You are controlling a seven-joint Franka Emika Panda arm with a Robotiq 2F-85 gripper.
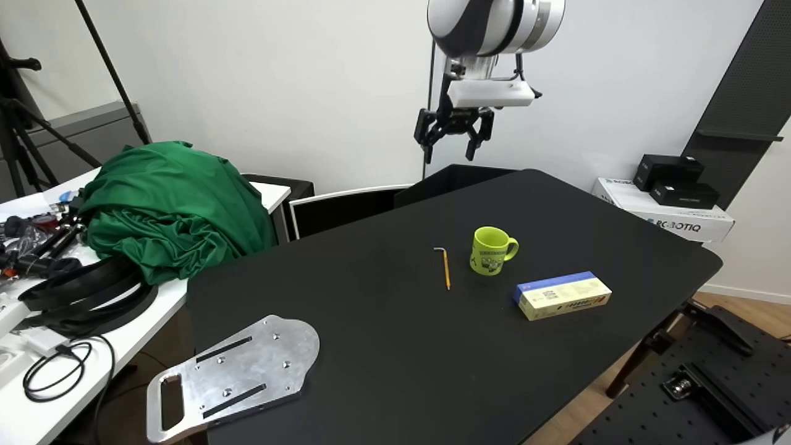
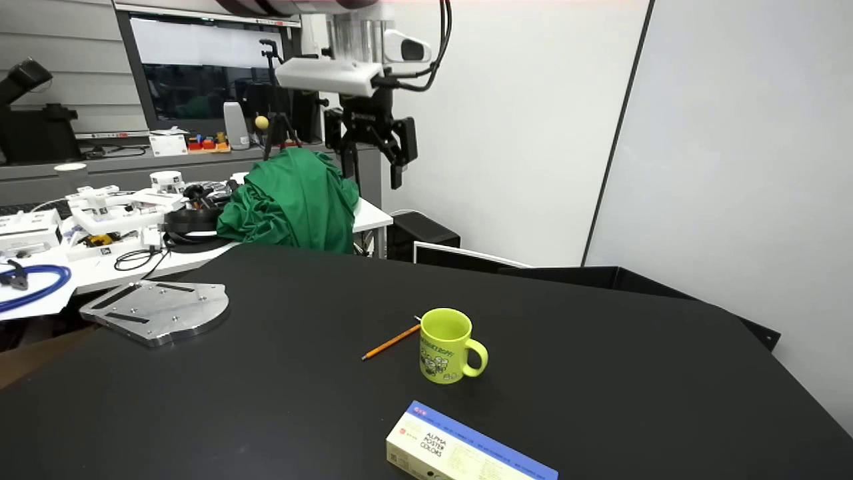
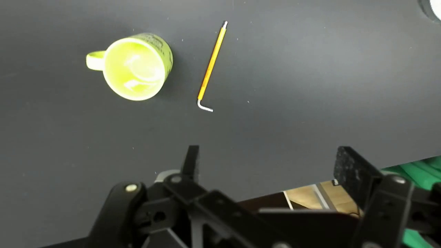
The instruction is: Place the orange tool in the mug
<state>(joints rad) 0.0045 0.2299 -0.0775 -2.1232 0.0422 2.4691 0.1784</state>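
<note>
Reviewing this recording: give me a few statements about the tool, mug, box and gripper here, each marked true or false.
1. The mug stands upright on the table. True.
2. The orange tool is bent at one end. True.
3. That orange tool is inside the mug. False: it lies on the table, apart from the mug.
4. The gripper is open. True.
5. It holds the box. False: it holds nothing; the blue-and-yellow box lies on the table.
</note>
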